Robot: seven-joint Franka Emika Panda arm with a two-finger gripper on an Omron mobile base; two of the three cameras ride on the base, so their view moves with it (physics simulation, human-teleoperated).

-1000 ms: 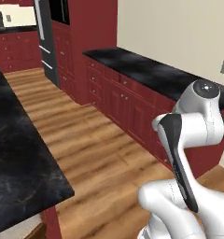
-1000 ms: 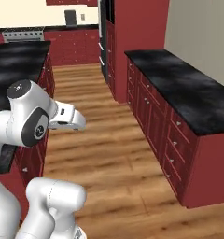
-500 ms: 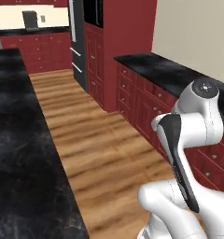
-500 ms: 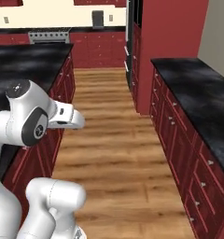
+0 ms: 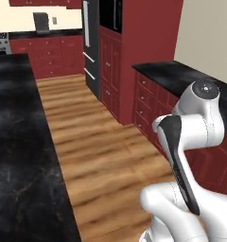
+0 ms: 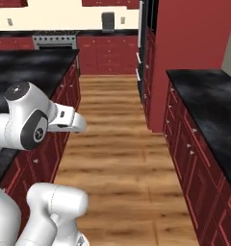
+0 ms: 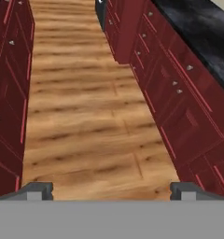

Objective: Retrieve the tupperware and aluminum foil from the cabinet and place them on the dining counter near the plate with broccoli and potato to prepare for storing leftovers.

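My gripper (image 7: 111, 191) is open and holds nothing; its two fingertips (image 7: 37, 190) stand wide apart over the wood floor of the aisle. The hand is tucked in close to the arm's upper joints, pointing forward and down. The dining counter (image 5: 18, 142), a black marbled island top on a dark red base, runs along the left of the aisle (image 6: 35, 67). The tupperware, the aluminum foil, the cabinet and the plate with broccoli and potato are out of view.
A narrower black counter (image 5: 181, 78) on red drawer units (image 7: 179, 102) lines the right side (image 6: 209, 103). A tall dark fridge (image 5: 91, 47) and a red column stand beyond it. A stove (image 6: 55, 36) sits at the far wall. The wood floor (image 7: 86, 116) between the units is open.
The base has moved, so the whole scene has shifted: the island now reaches further right and the aisle runs straight ahead. The arm keeps its pose and the gripper stays open.
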